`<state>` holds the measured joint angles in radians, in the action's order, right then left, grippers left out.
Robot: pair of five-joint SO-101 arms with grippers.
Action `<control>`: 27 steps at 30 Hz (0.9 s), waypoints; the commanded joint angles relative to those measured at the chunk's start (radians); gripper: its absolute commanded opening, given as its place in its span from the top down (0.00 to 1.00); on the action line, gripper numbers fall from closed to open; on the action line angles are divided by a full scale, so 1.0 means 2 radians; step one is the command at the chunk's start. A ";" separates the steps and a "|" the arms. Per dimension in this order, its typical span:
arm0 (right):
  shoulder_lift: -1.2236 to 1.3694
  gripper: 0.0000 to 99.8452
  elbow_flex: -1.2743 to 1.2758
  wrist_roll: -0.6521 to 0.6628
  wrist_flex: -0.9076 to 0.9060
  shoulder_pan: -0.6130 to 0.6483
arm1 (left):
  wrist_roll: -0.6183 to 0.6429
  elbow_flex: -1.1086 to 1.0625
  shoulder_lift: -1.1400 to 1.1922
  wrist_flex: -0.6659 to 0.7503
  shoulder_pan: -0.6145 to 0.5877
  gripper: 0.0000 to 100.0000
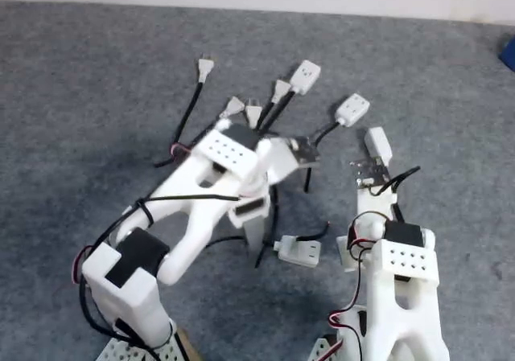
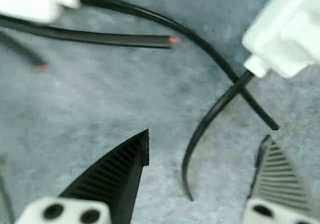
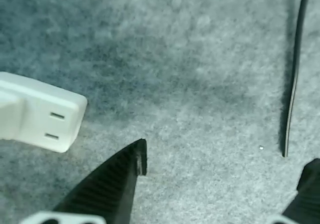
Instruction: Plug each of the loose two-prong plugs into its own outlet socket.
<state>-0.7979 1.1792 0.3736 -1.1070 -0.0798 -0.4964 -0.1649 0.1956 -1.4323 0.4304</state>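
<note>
Two-prong plugs (image 1: 205,68) — white bodies, black cords, prongs bare — lie loose on the grey mat (image 1: 80,96) beyond the left gripper (image 2: 206,136). Left gripper: jaws wide apart, empty, one black cord (image 2: 186,164) lying on the mat between them. Right gripper (image 3: 225,156), beside the left gripper — also wide open, holding nothing; an outlet socket (image 3: 42,112) lies near it.

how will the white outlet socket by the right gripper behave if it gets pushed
The outlet socket is a boxy white block: probably light, and its flat sides should slide, not roll. Smooth faces may slip when gripped.
</note>
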 commanded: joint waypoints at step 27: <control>-0.011 0.56 -0.002 -0.002 0.003 0.006 | -0.042 -0.068 0.002 0.078 -0.038 0.62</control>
<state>-0.7979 1.1792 0.3736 -1.1070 -0.0783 -0.5685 -0.3030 0.2048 -1.2973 0.3798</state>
